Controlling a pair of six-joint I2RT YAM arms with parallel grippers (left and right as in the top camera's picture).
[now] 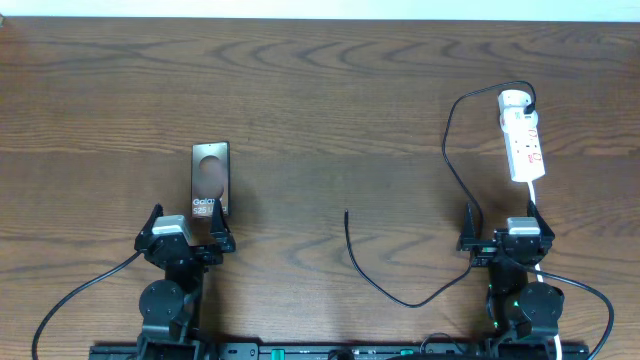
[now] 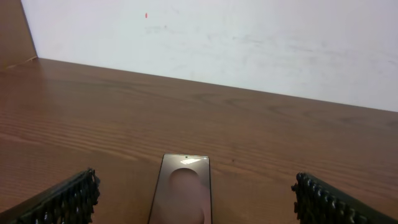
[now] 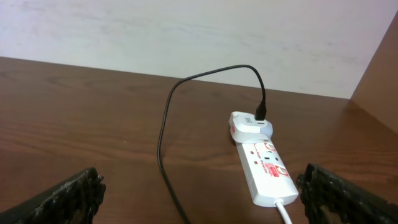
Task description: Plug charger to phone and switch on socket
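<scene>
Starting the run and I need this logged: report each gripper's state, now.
Left gripper: open, holding nothing.
Right gripper: open, holding nothing.

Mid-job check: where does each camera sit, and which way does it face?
Overhead: above the table, looking straight down; left arm and right arm at the near edge.
Left wrist: low on the left arm, facing the wall over the phone; left jaws open at bottom corners.
Right wrist: same, facing the socket and charger; right jaws open.
Shared: overhead also shows the phone, socket and charger.
</scene>
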